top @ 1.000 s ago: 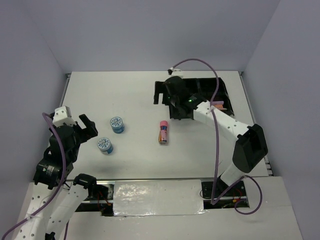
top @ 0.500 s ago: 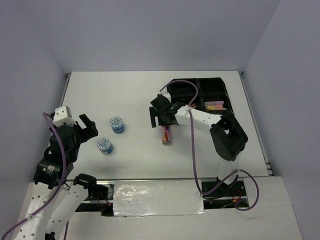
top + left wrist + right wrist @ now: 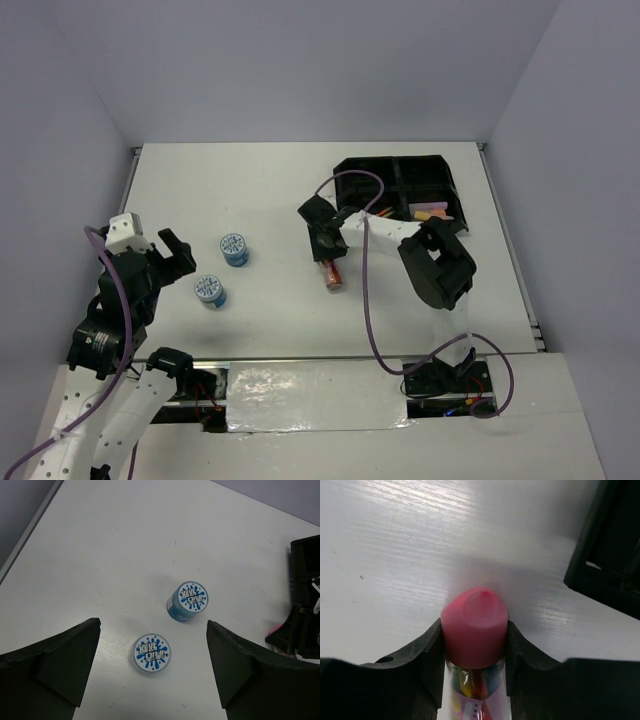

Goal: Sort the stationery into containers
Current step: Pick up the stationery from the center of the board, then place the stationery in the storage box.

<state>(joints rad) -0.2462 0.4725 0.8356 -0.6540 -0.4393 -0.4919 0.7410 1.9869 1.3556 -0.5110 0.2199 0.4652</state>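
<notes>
Overhead view of a white table (image 3: 280,180) with two robot arms mounted at its 6 o'clock edge. The right gripper (image 3: 325,245) reached to just right of the table's centre and was clenched on a glue stick (image 3: 331,275) lying flat on the table. In the right wrist view both fingers (image 3: 427,652) pressed against the sides of the stick just below its pink cap (image 3: 474,625), which pointed toward 12 o'clock. The black tray (image 3: 390,160) sat at 1 o'clock on the table, near the glue stick but apart from it. Something pink and orange (image 3: 430,212) lay in the tray's 4 o'clock compartment.

The left gripper (image 3: 170,255) hung at 9 o'clock, released, its fingers spread wide and grasping nothing. Two round blue-and-white jars stood upright on the table near it. The nearer jar (image 3: 209,290) was at 4 o'clock from that gripper. The farther jar (image 3: 234,248) stood at 1 o'clock from the first, close but not touching.
</notes>
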